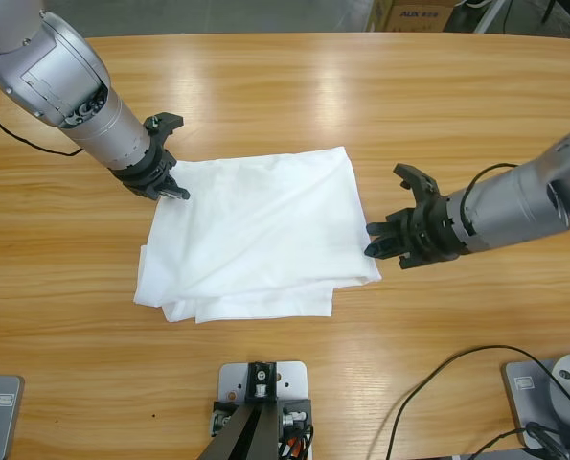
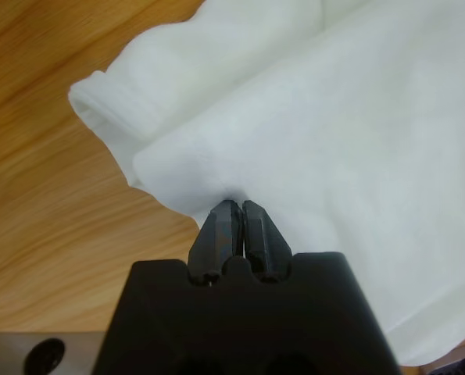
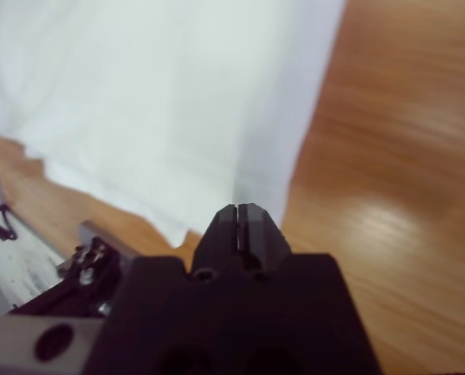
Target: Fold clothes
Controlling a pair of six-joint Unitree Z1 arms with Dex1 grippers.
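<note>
My left gripper (image 1: 172, 189) pinches the T-shirt (image 1: 265, 235) at its far-left corner; my right gripper (image 1: 374, 240), jaws pressed together, hovers at its right edge. Folded mid-table (image 1: 294, 86), the thin cotton could slip out if I pull unevenly.

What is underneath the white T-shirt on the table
The folded T-shirt lies on the bare wooden table; at its lower-left edge its own under layers peek out. Anything beneath its middle is covered and cannot be seen.
</note>
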